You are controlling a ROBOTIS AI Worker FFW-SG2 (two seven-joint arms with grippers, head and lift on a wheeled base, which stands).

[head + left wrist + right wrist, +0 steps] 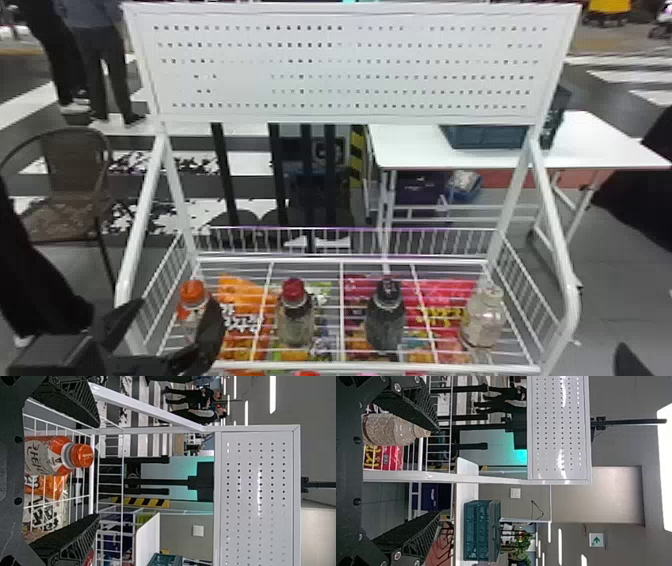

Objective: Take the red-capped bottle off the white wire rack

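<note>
The red-capped bottle [295, 322] stands upright on the white wire rack [341, 310], second from the left in the front row. My left gripper [167, 322] is at the rack's front left corner in the head view, left of that bottle and not touching it. In the left wrist view the left gripper [97, 471] has its fingers wide apart, with an orange-capped bottle [49, 457] showing between them, not gripped. At the head view's lower right edge is one finger of my right gripper [630, 361]. The right gripper [439, 472] is open and holds nothing in the right wrist view.
Right of the red-capped bottle stand a dark-capped bottle [386, 315] and a pale bottle [484, 317]. Colourful snack bags [245, 315] show beneath the wires. A perforated panel [345, 65] rises at the back. Slanted white tubes flank the rack on both sides.
</note>
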